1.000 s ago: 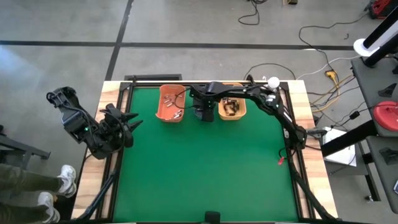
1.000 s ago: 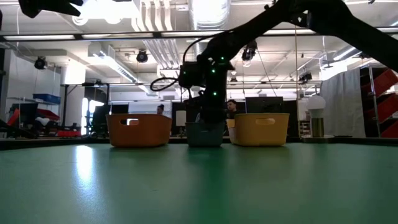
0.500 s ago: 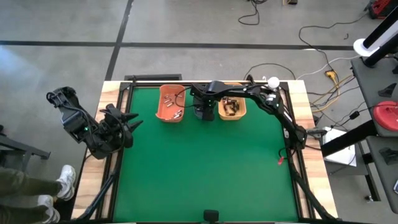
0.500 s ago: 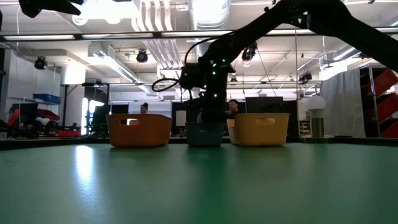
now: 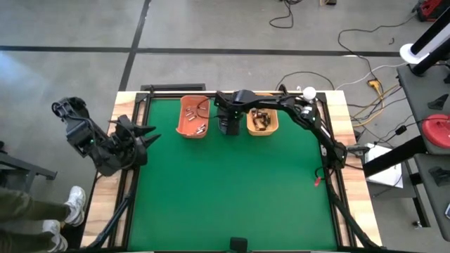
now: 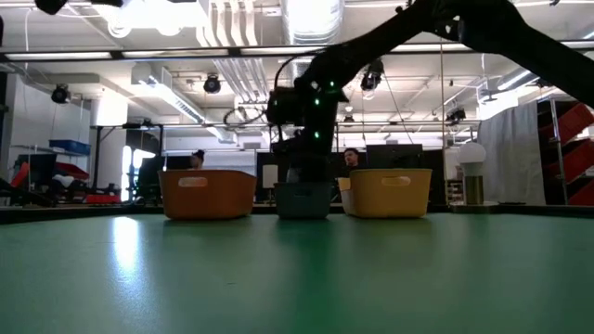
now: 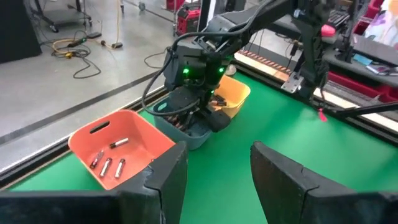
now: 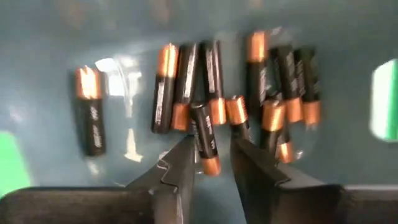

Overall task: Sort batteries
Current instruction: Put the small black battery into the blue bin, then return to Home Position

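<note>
The right hand hides the blue-grey bin from above; battery labels blur.

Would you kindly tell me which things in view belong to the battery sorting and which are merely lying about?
Belonging to the job:
- batteries in the blue-grey bin
- orange bin, yellow-orange bin, each holding batteries
- right gripper, jaws open around one battery
- left gripper, waiting at the table's left edge

Just lying about:
- floor cables
- red spool
</note>
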You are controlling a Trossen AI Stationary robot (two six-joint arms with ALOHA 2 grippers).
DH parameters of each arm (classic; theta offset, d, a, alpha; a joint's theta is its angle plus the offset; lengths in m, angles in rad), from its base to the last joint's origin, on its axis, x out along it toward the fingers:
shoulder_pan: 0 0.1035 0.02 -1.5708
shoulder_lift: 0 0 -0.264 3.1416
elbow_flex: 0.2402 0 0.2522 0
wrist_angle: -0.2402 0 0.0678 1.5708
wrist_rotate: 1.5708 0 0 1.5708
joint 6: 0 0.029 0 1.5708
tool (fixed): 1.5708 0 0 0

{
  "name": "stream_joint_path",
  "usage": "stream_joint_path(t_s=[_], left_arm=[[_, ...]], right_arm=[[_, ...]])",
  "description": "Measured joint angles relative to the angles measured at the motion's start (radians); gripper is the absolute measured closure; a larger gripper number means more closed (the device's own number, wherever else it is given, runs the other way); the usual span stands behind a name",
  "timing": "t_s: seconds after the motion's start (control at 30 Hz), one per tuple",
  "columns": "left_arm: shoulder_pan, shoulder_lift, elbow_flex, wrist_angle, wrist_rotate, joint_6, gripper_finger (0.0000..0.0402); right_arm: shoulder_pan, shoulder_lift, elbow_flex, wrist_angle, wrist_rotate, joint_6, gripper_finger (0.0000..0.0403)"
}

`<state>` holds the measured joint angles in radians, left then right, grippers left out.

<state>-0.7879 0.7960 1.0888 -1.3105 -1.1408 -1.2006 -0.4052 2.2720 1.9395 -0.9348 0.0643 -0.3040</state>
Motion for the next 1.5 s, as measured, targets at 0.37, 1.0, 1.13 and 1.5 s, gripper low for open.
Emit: stream_joint_path(t_s=[0.37, 1.0, 1.13, 1.5], left_arm=[[0.0, 0.024, 0.201, 0.001, -0.043, 0.223, 0.0246], [0.001, 0.042, 0.254, 0.055, -0.135, 0.23, 0.0246], [0.015, 0.014, 0.127, 0.219, -0.136, 0.246, 0.0246], [0.258, -0.017, -0.253, 1.264, 0.635, 0.853, 0.0246]], right_arm=[[0.02, -0.151, 0.18, -0.07, -0.083, 0.057, 0.0273], [0.286, -0.554, -0.29, 0.783, -0.301, 0.389, 0.0322], [0.297, -0.675, -0.357, 0.854, -0.303, 0.41, 0.0343], [0.301, -1.015, -0.622, 0.876, -0.057, 0.451, 0.039]])
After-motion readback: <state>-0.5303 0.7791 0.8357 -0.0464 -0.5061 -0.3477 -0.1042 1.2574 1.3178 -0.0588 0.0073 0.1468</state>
